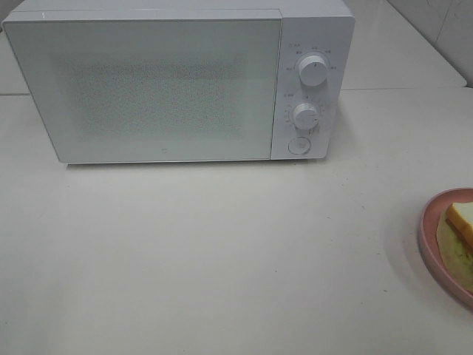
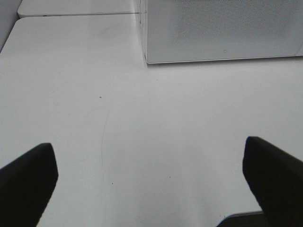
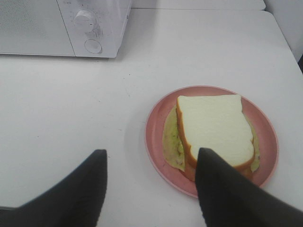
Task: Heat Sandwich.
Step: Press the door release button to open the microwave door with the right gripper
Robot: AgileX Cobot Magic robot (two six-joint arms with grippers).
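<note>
The sandwich (image 3: 215, 130), thick white bread with an orange crust over a thin yellowish layer, lies on a round pink plate (image 3: 156, 123). In the high view only its edge (image 1: 462, 222) and the plate's rim (image 1: 429, 229) show at the far right. The white microwave (image 1: 177, 81) stands at the back with its door shut. My right gripper (image 3: 150, 187) is open, close to the plate's near edge, one finger (image 3: 227, 194) in front of the sandwich. My left gripper (image 2: 151, 177) is open and empty over the bare table, in front of the microwave (image 2: 222, 30).
The microwave has two round knobs (image 1: 313, 70) and a round button (image 1: 298, 144) on its right panel. The white table (image 1: 222, 251) stretches in front of it. Neither arm shows in the high view.
</note>
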